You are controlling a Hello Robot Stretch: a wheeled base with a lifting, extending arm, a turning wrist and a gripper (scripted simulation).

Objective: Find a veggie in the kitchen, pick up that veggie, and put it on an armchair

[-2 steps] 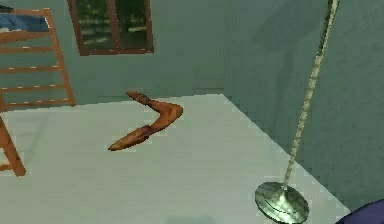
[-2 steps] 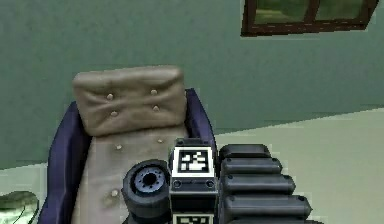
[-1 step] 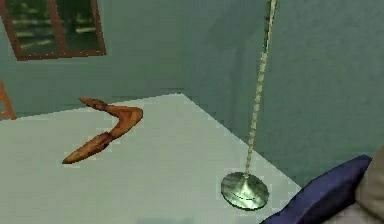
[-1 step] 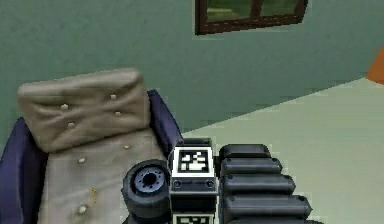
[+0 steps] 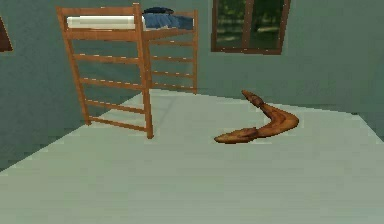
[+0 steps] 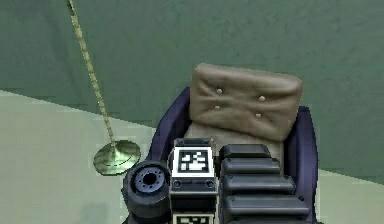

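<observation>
A bunk bed (image 5: 146, 70) stands left of the window (image 5: 250, 22), with a boomerang (image 5: 283, 122), perhaps, lying before them, and a floor lamp (image 6: 116, 156) left of the armchair (image 6: 245, 100).

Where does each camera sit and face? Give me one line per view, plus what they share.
Forward view: on the robot, facing ahead and somewhat down at a wooden bunk bed, a window and a curved brown object on the floor; own body: none.
Arm side view: on the robot's body, facing out sideways at an armchair and a floor lamp; the dark arm and its white marker squares rise from the bottom edge.
Shared: pale floor and grey-green wall.
</observation>
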